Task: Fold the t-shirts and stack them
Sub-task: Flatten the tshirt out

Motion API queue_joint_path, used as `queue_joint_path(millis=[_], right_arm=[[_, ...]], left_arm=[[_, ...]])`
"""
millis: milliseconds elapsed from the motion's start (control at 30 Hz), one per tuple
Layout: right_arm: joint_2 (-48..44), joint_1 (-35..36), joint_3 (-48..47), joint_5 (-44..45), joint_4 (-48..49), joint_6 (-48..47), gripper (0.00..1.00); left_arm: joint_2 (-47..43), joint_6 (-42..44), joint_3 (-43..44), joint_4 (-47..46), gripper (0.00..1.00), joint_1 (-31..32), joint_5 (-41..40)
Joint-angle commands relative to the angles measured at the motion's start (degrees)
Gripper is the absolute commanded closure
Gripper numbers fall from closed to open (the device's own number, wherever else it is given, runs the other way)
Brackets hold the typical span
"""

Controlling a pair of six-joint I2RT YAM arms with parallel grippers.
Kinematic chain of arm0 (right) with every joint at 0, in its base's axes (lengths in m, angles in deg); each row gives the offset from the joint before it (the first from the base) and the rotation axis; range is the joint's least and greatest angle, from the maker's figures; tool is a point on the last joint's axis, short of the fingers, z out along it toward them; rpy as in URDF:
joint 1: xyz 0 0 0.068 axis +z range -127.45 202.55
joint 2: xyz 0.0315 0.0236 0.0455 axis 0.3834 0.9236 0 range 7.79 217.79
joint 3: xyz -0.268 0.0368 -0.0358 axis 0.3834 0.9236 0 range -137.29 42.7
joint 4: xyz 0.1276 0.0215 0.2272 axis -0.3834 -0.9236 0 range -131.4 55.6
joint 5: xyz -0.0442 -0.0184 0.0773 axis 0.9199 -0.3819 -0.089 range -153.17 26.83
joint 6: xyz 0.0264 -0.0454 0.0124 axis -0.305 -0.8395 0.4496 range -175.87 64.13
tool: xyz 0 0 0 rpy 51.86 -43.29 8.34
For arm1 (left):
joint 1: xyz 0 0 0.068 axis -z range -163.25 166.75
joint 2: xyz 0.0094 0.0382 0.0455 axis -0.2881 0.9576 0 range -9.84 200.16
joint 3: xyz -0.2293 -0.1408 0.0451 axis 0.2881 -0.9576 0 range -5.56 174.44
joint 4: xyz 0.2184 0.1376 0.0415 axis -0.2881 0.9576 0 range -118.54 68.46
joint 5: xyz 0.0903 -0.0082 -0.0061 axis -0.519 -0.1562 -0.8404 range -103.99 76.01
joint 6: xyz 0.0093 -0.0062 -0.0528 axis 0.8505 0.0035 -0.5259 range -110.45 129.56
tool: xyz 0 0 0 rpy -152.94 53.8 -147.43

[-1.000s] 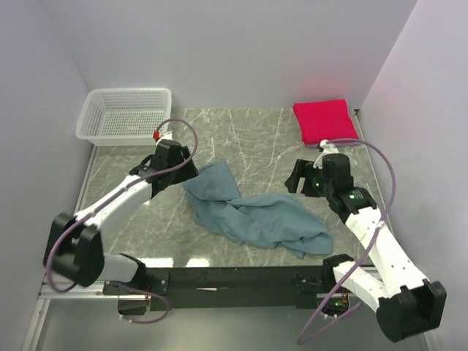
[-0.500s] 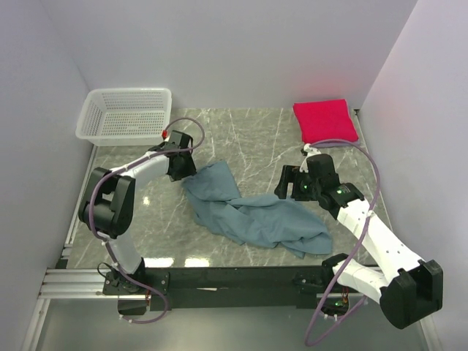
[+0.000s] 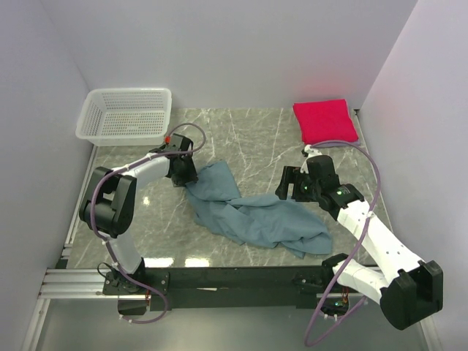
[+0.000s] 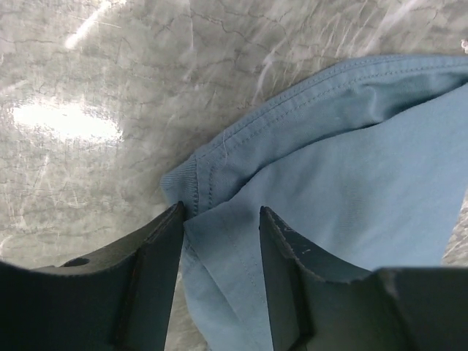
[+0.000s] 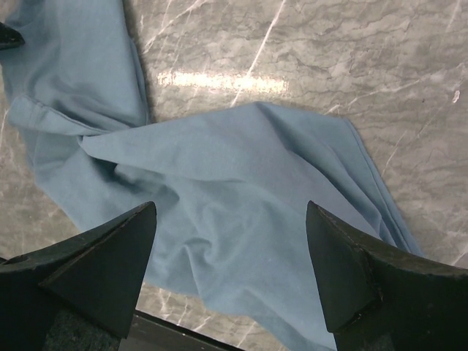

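A muted teal-blue t-shirt (image 3: pixel 256 216) lies crumpled across the middle of the marble table. My left gripper (image 3: pixel 189 178) is down at its far left corner. In the left wrist view the two fingers straddle that hemmed corner (image 4: pixel 191 191) of the shirt (image 4: pixel 351 146), half closed with flat cloth in the gap, so my left gripper (image 4: pixel 219 212) is part open. My right gripper (image 3: pixel 287 183) hovers wide open over the shirt's right half, and the right wrist view shows rumpled cloth (image 5: pixel 241 190) below the gripper (image 5: pixel 230 212). A folded crimson-pink t-shirt (image 3: pixel 325 121) lies at the far right corner.
A white mesh basket (image 3: pixel 124 113) stands at the far left corner. Pale walls close in the table on three sides. A black rail (image 3: pixel 234 279) runs along the near edge between the arm bases.
The left arm has swung its elbow back and lowered its gripper onto the shirt's far left corner, its fingers narrowing. The right gripper has shifted left toward the shirt.
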Motion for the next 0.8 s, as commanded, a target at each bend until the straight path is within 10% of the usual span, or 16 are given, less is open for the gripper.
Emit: queue_joint_path(millis=[0,767], right_arm=[[-1.28,0.40,-0.14,1.27,1.94,0.45,0.11],[-0.23,0.32,-0.75,1.80,2.38,0.28,0.11]], left_arm=[[-1.38,-0.70,0.20,-0.77,0.50,0.14,1.38],[-5.08,-2.37,-0.68,-2.88,0.59,1.54,3.22]])
